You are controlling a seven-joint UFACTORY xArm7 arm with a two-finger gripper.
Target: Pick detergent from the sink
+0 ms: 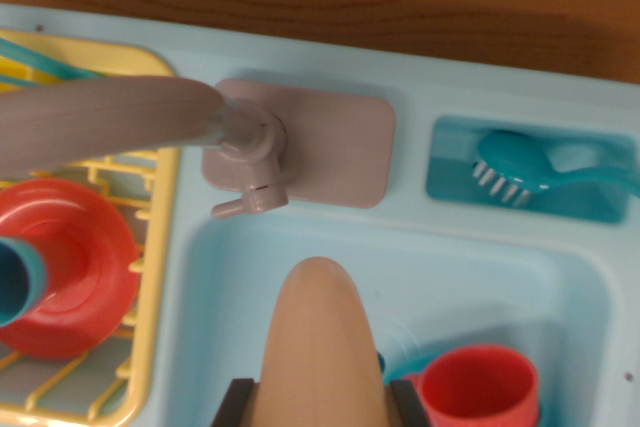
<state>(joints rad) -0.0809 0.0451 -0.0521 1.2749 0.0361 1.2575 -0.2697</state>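
Rising from the bottom edge, a tan, rounded plastic detergent bottle (322,347) is held above the pale blue plastic sink (560,277), clamped between the dark jaws of the gripper (322,409). Left sit a yellow dish rack (150,327) and red bowl (65,282); above, a grey faucet (245,147); right, a teal brush (520,169) and red cup (478,387).

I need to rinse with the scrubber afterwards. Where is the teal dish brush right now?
In the wrist view, the teal dish brush lies in the small teal recess at upper right, beside the grey faucet base plate and above the red cup.
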